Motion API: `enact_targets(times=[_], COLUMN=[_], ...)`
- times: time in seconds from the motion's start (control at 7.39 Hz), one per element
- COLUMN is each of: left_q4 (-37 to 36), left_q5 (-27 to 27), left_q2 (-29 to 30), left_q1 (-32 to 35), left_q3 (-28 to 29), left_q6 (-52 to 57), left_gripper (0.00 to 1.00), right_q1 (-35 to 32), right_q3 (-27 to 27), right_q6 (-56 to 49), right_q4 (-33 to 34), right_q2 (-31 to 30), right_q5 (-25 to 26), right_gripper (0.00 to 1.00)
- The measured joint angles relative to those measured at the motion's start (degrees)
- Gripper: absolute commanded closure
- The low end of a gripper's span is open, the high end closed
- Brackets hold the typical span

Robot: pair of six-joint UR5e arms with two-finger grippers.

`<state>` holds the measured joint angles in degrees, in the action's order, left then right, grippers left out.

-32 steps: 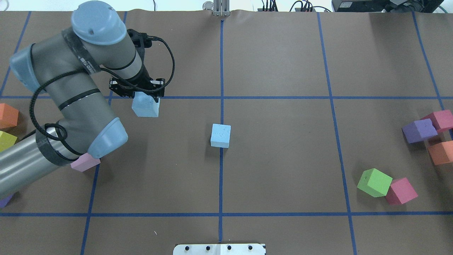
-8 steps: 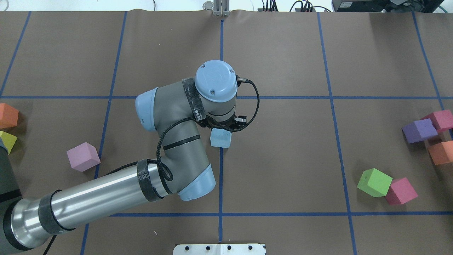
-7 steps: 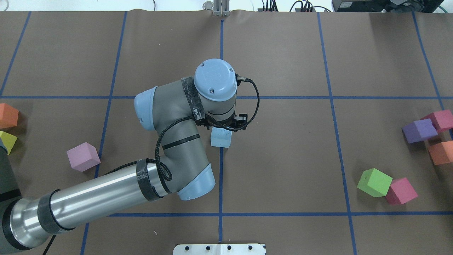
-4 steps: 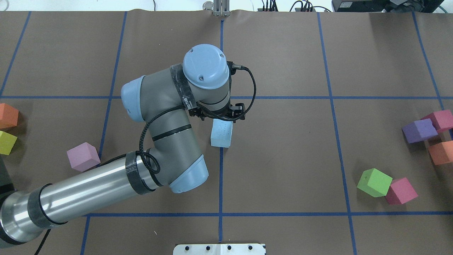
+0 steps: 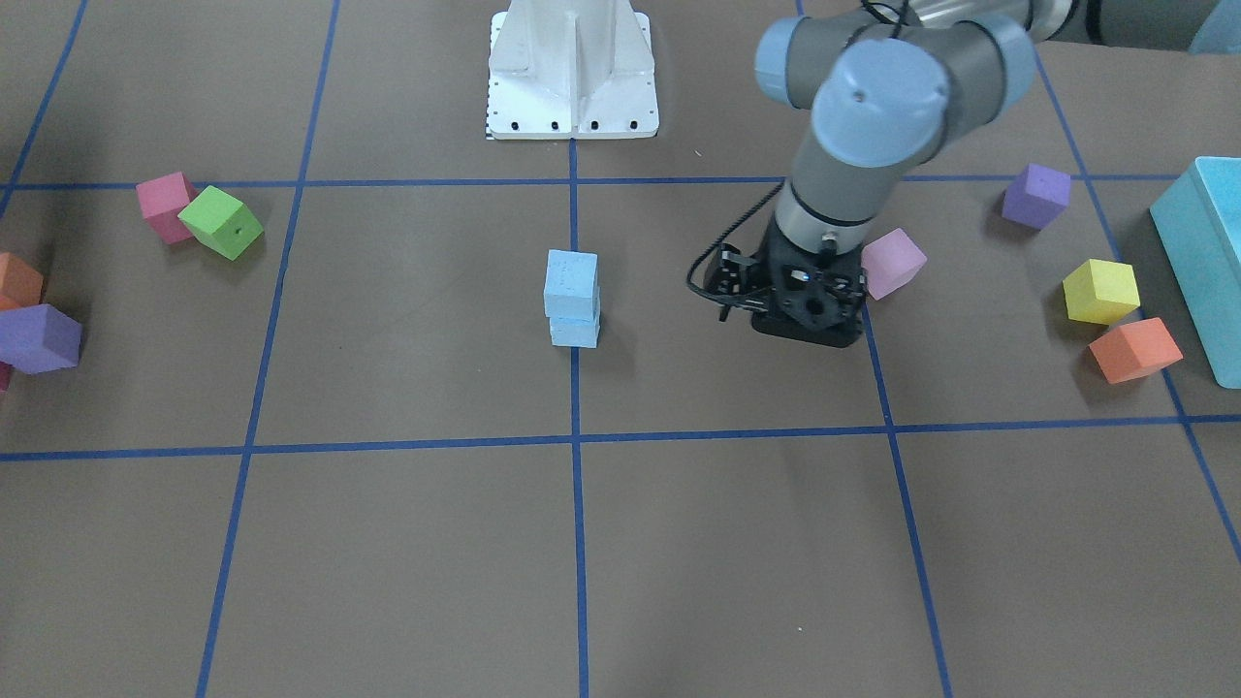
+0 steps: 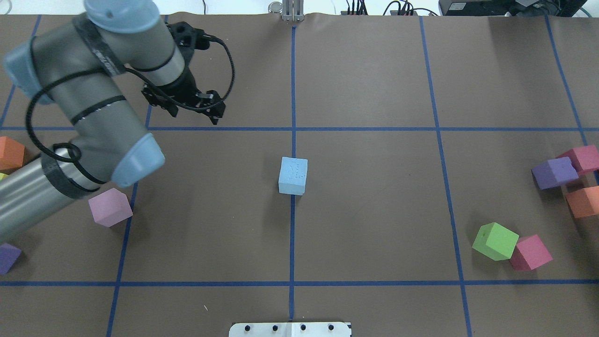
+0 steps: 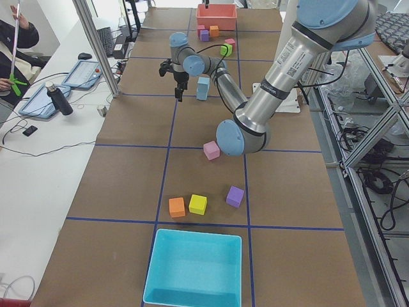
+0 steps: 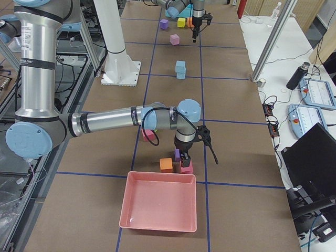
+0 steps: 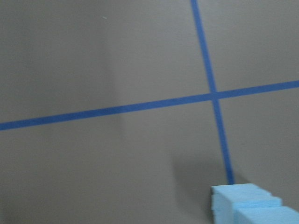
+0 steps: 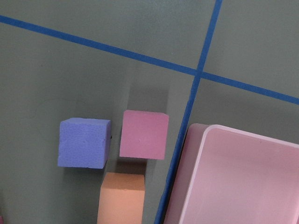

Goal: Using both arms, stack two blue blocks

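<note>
The two blue blocks stand stacked at the table's middle, the upper block point(image 5: 571, 279) on the lower block point(image 5: 574, 332). The stack also shows in the overhead view point(image 6: 293, 175) and at the bottom of the left wrist view point(image 9: 247, 205). My left gripper point(image 6: 194, 116) is open and empty, well away from the stack toward the far left; it also shows in the front view point(image 5: 805, 325). My right gripper point(image 8: 182, 156) shows in the exterior right view, over cubes beside the pink tray; I cannot tell whether it is open or shut.
A pink cube point(image 6: 110, 207) lies near my left arm. Purple point(image 5: 1035, 194), yellow point(image 5: 1099, 290) and orange point(image 5: 1134, 349) cubes and a teal box point(image 5: 1202, 262) lie on that side. Green point(image 6: 495, 241) and magenta point(image 6: 530, 252) cubes lie right. A pink tray point(image 8: 160, 207) sits beyond.
My left gripper brought a blue block onto the centre block, let go of it and drew back to the far left. The stack now stands alone.
</note>
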<state>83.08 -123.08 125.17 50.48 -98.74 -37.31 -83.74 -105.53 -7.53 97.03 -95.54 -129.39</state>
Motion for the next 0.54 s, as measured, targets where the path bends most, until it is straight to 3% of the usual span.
enact_targets(times=[0.54], left_q4=[-1.59], left_q5=[-5.93], left_q2=[-16.36], left_q1=[24.29], left_q3=[1.95], left_q6=[36.83], left_gripper=[0.02], right_q1=[-3.23], right_q3=[0.16], right_q6=[0.00], right_q4=[0.00], right_q2=[-2.40], right_q5=[0.01], right_gripper=[0.00])
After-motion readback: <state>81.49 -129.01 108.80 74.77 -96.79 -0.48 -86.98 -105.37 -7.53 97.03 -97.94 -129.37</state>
